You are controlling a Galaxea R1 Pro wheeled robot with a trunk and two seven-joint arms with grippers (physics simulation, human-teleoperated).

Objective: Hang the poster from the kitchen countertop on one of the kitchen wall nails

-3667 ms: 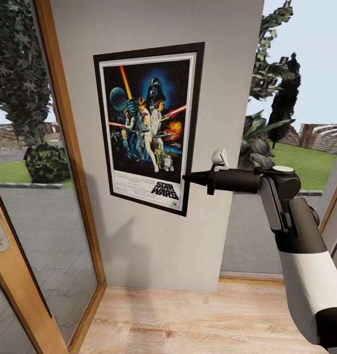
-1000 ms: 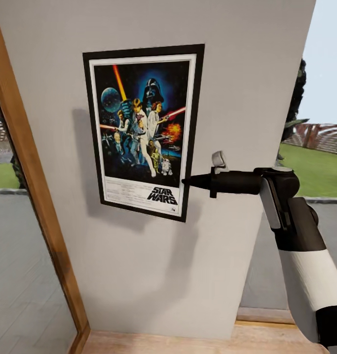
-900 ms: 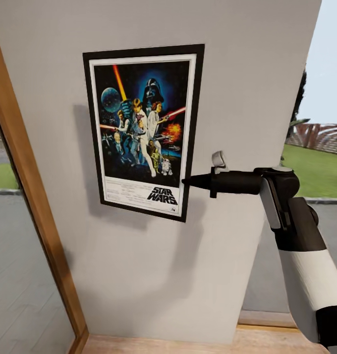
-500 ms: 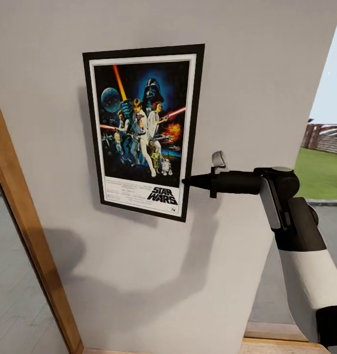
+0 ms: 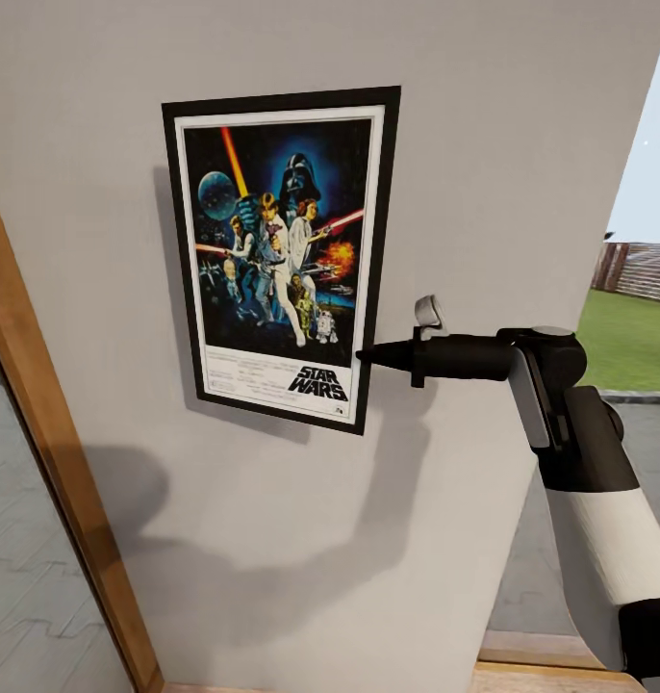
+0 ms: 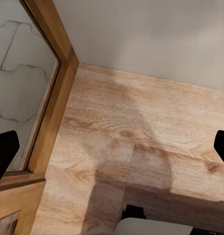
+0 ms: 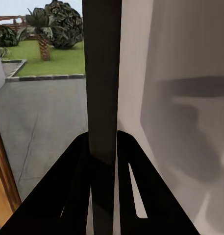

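At the far left of the head view a slanting wooden door frame (image 5: pixel 51 481) is seen, with grey paving beyond its glass. The poster (image 5: pixel 280 252) is held upright against the pale grey wall (image 5: pixel 503 144), slightly tilted, its shadow cast on the wall to its left and below. Its lower right edge is pinched by the right tool (image 5: pixel 368 354), whose black fingers are closed on the thin black frame. The right arm (image 5: pixel 599 520) is extended from the lower right of the view. In the right wrist view the frame edge (image 7: pixel 102 98) is seen clamped between both dark fingers (image 7: pixel 72 196), with the wall on one side and a lawn with shrubs on the other. In the left wrist view the left tool's fingertips (image 6: pixel 4 156) are spread wide apart above a wooden floor (image 6: pixel 141 137), with nothing between them.
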